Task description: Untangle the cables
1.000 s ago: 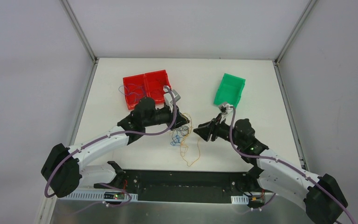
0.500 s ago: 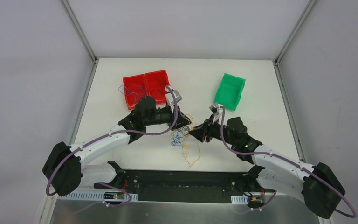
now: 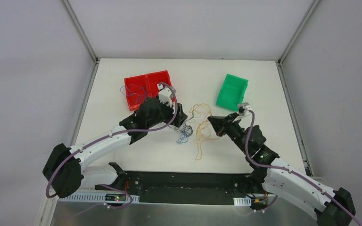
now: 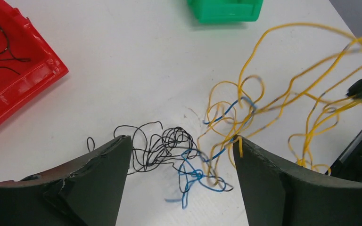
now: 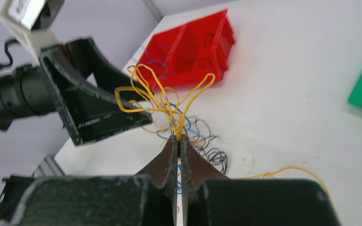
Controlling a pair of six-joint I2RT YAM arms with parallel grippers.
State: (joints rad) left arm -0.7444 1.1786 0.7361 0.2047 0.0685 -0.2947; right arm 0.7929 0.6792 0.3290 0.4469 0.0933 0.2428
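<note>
The cables lie mid-table as one tangle: a black knot [image 4: 165, 146], blue loops [image 4: 193, 175] and long yellow strands [image 4: 273, 101]. My left gripper [image 4: 182, 141] hovers open over the black and blue part, nothing between its fingers; the top view shows it [image 3: 181, 117] left of the pile [image 3: 185, 132]. My right gripper [image 5: 178, 137] is shut on a bunch of yellow cables [image 5: 169, 101], which rise in loops from its tips. From above, the right gripper [image 3: 212, 121] sits right of the tangle, with yellow strands [image 3: 201, 128] stretched toward it.
A red double bin [image 3: 146, 87] with a few thin wires in it stands at the back left, close behind the left wrist. Back right there is a green bin [image 3: 232, 92]. A yellow loop [image 3: 199, 153] trails toward the near table edge.
The left gripper has opened, let go of the wires and drawn back a little. The right gripper has shut on the yellow strands and pulled them right, away from the black and blue knot.
</note>
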